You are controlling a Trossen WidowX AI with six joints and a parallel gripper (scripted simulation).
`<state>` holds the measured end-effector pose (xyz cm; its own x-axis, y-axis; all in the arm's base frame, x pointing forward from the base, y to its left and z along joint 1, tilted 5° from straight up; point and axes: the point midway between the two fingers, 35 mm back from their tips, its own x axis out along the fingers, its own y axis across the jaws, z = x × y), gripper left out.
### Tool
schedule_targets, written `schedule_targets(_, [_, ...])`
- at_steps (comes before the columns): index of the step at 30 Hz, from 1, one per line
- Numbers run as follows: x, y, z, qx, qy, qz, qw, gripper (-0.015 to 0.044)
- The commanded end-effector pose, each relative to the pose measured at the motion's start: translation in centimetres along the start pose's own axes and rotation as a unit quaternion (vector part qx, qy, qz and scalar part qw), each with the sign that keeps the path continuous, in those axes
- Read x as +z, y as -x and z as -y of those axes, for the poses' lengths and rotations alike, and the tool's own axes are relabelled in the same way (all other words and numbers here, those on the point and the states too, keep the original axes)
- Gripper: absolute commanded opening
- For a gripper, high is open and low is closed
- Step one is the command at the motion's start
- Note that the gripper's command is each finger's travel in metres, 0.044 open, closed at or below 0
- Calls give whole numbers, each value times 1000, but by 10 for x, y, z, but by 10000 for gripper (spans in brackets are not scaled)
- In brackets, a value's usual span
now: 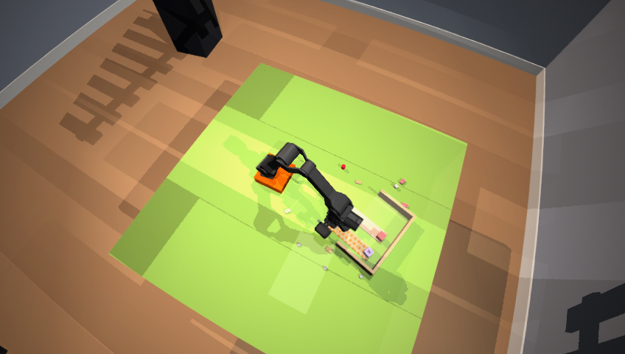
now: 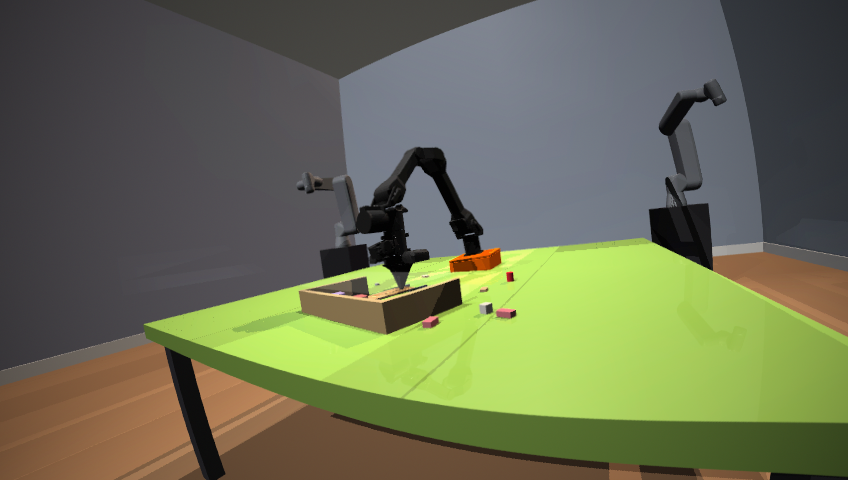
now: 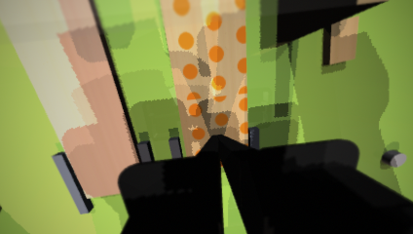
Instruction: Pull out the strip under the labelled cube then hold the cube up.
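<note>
The labelled cube (image 1: 368,251) is purple with a pale label. It sits on the far end of an orange-dotted strip (image 1: 353,241) (image 3: 214,54) inside a shallow tan tray (image 1: 394,245) (image 2: 386,315). A plain pink strip (image 1: 370,228) (image 3: 97,122) lies beside it and carries a pink cube (image 1: 381,236). My gripper (image 1: 334,228) (image 2: 401,286) (image 3: 216,139) is shut, its tips meeting in a point down on the dotted strip's near end at the tray's slotted wall. I cannot tell if the strip is pinched. The cube is out of the wrist view.
The arm's orange base (image 1: 273,179) (image 2: 476,259) stands behind. A red cylinder (image 1: 343,167) (image 2: 509,276), pink blocks (image 1: 402,181) (image 2: 505,312) (image 2: 430,321), a grey cube (image 2: 485,307) and a grey cylinder (image 3: 394,158) lie around the tray. Two other arms stand off the table.
</note>
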<state>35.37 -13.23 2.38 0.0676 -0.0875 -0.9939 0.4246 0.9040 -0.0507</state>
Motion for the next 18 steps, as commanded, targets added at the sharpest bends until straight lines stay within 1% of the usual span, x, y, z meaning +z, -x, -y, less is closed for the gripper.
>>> schedule_targets(1, [-3, -3, 0, 1, 1, -1, 1000, 0])
schedule_targets(18, [-29, -4, 0, 1, 1, -2, 1000, 0])
